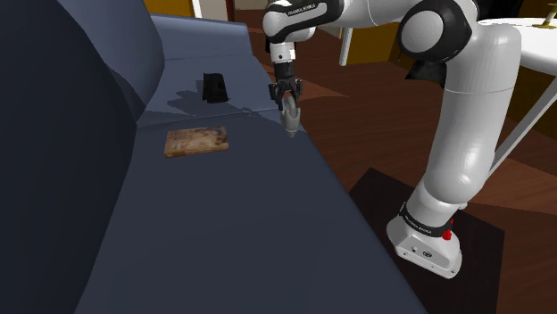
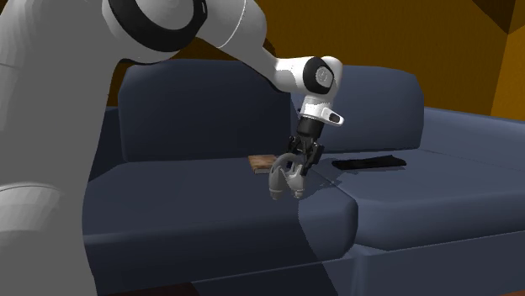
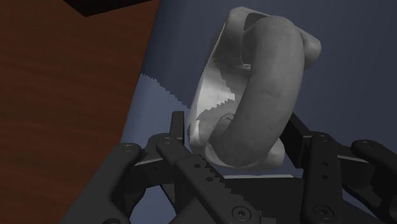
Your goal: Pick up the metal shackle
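**Grey shackle [image 1: 292, 119] clamped in gripper [image 1: 287, 96]**

We find it just above centre in the shoulder view, over the sofa [image 1: 223, 223] seat's front edge. Fingers grip one end; its long axis hangs straight down from them. We judge a plain upward lift comes next.

The grey curved shackle [image 1: 292, 118] hangs clasped in the claw [image 1: 288, 100] over the sofa [image 1: 223, 223] seat's edge.
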You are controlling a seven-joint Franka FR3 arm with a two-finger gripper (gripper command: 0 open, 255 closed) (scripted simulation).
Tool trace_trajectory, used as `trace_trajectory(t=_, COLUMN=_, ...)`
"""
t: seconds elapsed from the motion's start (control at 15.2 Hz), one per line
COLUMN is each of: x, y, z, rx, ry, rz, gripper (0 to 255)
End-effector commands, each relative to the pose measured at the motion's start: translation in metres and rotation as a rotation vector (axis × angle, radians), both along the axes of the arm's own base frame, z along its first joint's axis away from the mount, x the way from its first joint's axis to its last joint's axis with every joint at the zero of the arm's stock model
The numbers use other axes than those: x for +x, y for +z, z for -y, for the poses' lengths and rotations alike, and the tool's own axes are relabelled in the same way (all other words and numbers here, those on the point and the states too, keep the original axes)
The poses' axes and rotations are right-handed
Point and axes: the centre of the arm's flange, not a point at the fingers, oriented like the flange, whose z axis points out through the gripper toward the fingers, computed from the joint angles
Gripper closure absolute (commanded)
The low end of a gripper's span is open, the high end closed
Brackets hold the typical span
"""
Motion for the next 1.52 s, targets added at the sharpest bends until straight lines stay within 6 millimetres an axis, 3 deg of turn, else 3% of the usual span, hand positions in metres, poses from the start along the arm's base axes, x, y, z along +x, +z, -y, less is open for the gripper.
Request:
trace_trajectory(t=0.0, x=0.000, y=-0.001, z=0.000, rx=0.000, ry=0.000, rz=-0.001, gripper=255)
trace_trajectory(t=0.33, x=0.000, y=-0.002, z=0.000, rx=0.000, ry=0.000, rz=-0.001, gripper=255)
trace_trajectory(t=1.32, x=0.000, y=0.078, z=0.000, rx=0.000, ry=0.000, rz=-0.001, gripper=255)
trace_trajectory(t=1.45, x=0.000, y=0.078, z=0.000, rx=0.000, ry=0.000, rz=-0.001, gripper=255)
